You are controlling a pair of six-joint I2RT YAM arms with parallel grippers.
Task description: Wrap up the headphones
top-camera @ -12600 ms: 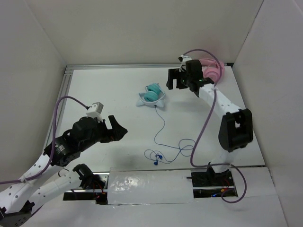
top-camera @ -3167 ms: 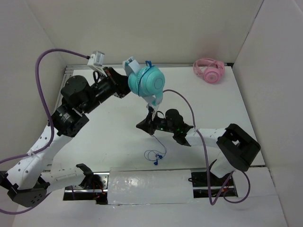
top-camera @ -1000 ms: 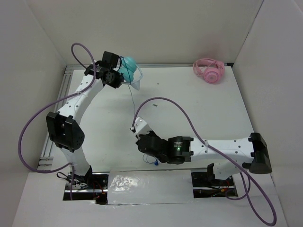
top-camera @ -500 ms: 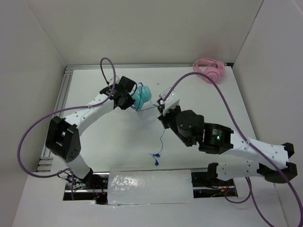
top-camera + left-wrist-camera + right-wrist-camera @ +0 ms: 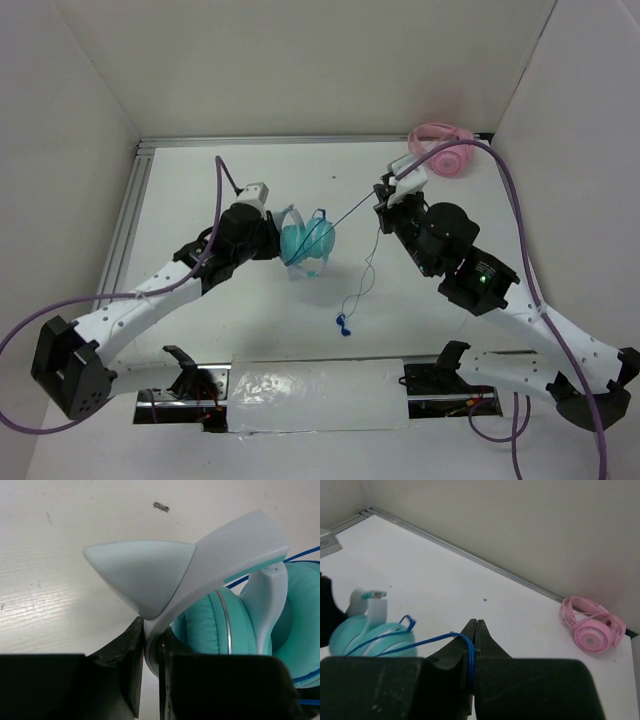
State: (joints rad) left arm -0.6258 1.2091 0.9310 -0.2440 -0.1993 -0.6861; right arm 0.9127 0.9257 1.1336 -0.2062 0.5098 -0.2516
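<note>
1. The left claw was shut tight on the white-grey band of the headphones.
2. The headphones sat left of centre over the tabletop, teal ear cups facing the right arm. I could not tell whether they touched the surface.
3. The right claw was pinched fully closed on the blue cable.
4. The cable ran taut from the ear cups up to the right claw, then hung slack below it.
5. The plug was at the cable's free end, toward the near edge.
6. The pink headphones lay in the far right corner, well apart.
</note>
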